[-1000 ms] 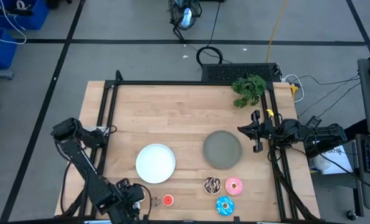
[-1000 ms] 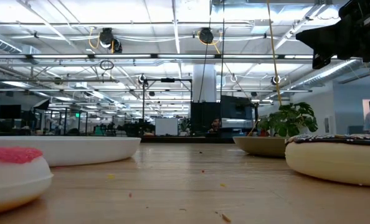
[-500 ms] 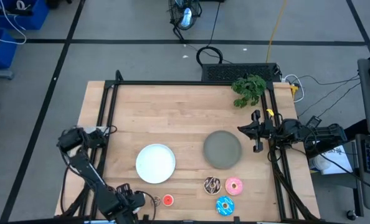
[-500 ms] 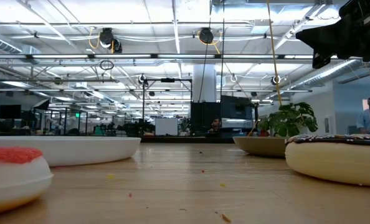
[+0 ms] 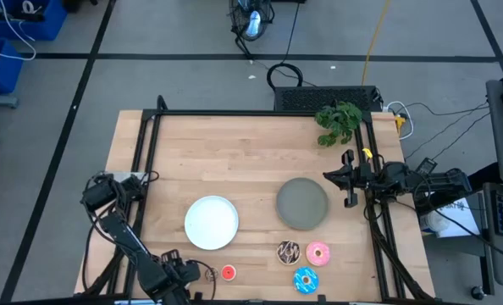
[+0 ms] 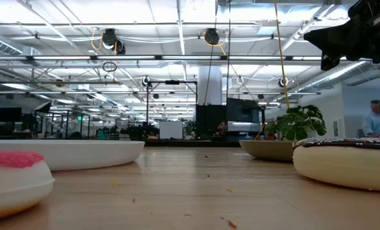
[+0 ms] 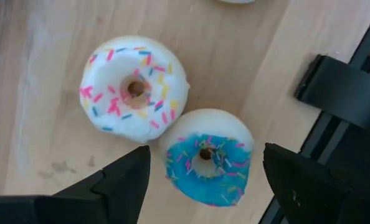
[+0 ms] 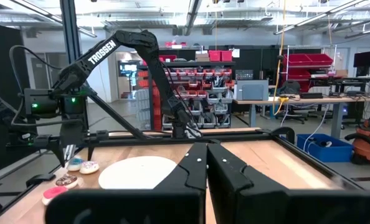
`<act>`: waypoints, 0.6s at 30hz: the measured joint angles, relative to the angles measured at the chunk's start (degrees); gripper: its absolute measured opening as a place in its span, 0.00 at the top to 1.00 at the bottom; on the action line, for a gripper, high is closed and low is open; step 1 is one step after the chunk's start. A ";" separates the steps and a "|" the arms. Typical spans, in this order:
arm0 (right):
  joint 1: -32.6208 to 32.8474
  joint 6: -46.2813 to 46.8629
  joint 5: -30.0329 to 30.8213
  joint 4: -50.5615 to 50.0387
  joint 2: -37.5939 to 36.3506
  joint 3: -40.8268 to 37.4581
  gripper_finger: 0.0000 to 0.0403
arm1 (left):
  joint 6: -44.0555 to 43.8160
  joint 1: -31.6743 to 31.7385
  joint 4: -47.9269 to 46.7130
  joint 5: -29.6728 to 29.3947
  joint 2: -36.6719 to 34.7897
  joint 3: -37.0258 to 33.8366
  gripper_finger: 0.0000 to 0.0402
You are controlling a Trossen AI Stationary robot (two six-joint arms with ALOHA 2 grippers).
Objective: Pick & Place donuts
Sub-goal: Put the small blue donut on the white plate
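My left gripper (image 7: 205, 171) hangs open at the table's near edge (image 5: 182, 275), pointing down. Its two fingers stand on either side of a tiny blue sprinkled donut (image 7: 207, 165) and touch nothing. A tiny white-iced sprinkled donut (image 7: 134, 88) lies flat beside the blue one, and a tiny red donut (image 5: 228, 272) lies to its right. The larger chocolate (image 5: 288, 252), pink (image 5: 317, 252) and blue-sprinkled (image 5: 306, 280) donuts lie flat near the near edge. My right gripper (image 5: 349, 180) waits shut at the right edge, its fingers closed together (image 8: 207, 168).
A round white plate (image 5: 212, 222) and a round grey plate (image 5: 302, 203) sit mid-table. A green plant (image 5: 338, 120) stands at the far right corner. Black frame rails (image 5: 146, 161) run along the table's sides, one close to my left gripper (image 7: 347, 87). Bare wood lies across the far half.
My left arm's rear joint has drifted toward the table's near edge, and its gripper has shifted slightly toward that edge over the tiny donuts. The donuts and plates have stayed in place.
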 joint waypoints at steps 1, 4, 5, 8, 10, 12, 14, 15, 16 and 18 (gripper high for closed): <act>0.00 0.00 0.00 -0.05 0.00 0.01 1.00 | -0.34 -0.04 -0.15 0.04 0.02 0.00 0.23; 0.00 0.01 0.00 -0.48 0.00 0.01 1.00 | -1.16 -0.28 -0.21 -0.12 1.03 0.00 0.23; -0.02 0.00 -0.01 -0.47 0.00 0.01 1.00 | -1.05 -0.42 0.33 -0.13 1.75 0.08 0.23; 0.00 -0.55 0.00 -0.39 -0.01 0.01 1.00 | 0.06 -0.44 0.89 0.51 3.63 0.33 0.23; 0.00 -0.71 0.02 -0.35 0.00 -0.01 1.00 | -0.07 -0.36 0.78 1.25 4.13 0.33 0.23; 0.00 -0.71 0.00 -0.36 0.00 0.00 1.00 | -0.40 -0.35 0.76 1.19 4.17 0.31 0.23; 0.00 -0.72 0.00 -0.33 0.00 0.00 1.00 | -0.77 -0.39 0.54 1.15 3.80 0.22 0.23; -0.01 -0.72 0.00 -0.35 0.00 -0.01 1.00 | -1.03 -0.41 0.13 1.33 3.52 0.22 0.23; -0.01 -0.74 -0.01 -0.35 0.00 0.00 1.00 | -1.38 -0.39 -0.41 1.86 3.39 0.22 0.24; 0.00 -0.82 -0.05 -0.26 0.00 0.01 1.00 | -2.58 -0.17 -1.34 3.44 3.21 0.22 0.27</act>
